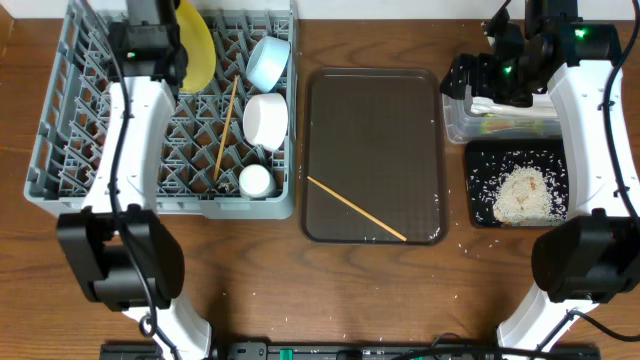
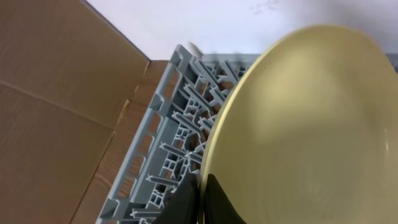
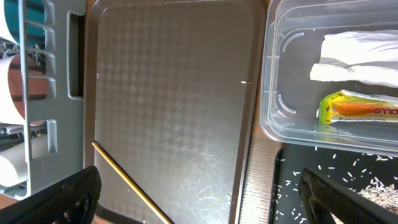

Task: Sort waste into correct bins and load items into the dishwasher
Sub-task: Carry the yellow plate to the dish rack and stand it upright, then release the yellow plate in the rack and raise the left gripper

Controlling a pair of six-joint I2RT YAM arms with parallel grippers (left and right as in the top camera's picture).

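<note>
My left gripper (image 2: 202,200) is shut on the rim of the round yellow plate (image 2: 305,124) and holds it upright over the grey dish rack (image 2: 177,146); in the overhead view this gripper (image 1: 182,55) and the plate (image 1: 202,50) are at the rack's far side. A light blue bowl (image 1: 268,62), a white bowl (image 1: 266,118), a white cup (image 1: 255,180) and one chopstick (image 1: 227,125) sit in the rack (image 1: 70,110). My right gripper (image 3: 205,205) is open and empty, between the brown tray and the clear tub (image 3: 280,93). The tub holds the napkin (image 3: 360,59) and wrapper (image 3: 360,109).
A second chopstick (image 1: 355,208) lies diagonally on the dark brown serving tray (image 1: 375,110). The black tray (image 1: 480,160) holds a heap of rice (image 1: 522,192), with loose grains around it in the tray. A cardboard wall (image 2: 56,106) stands left of the rack.
</note>
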